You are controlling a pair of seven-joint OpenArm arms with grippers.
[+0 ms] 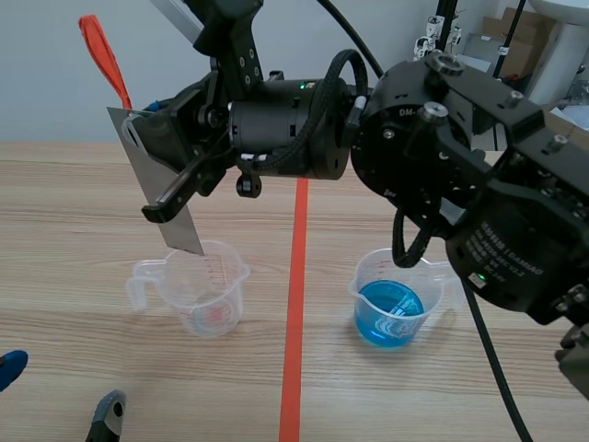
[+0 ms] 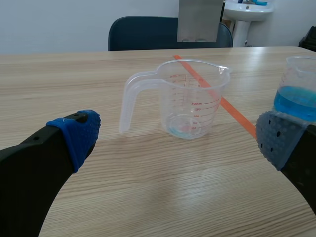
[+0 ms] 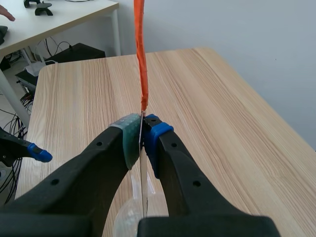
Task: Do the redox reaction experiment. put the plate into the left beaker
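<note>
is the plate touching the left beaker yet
Apart. The left wrist view shows the plate hanging above the beaker, with table visible between its lower edge and the rim.

Clear beaker (image 1: 204, 295), blue-filled beaker (image 1: 391, 302) on table (image 1: 83, 203)

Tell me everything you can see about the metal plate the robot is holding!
The plate is a thin, flat, grey sheet that looks like dull metal, with an orange-red strip sticking up from its top. It hangs tilted, pinched on both faces by the fingers of the right gripper. Its lower corner hangs above the left clear beaker; it does not touch the rim.
</note>
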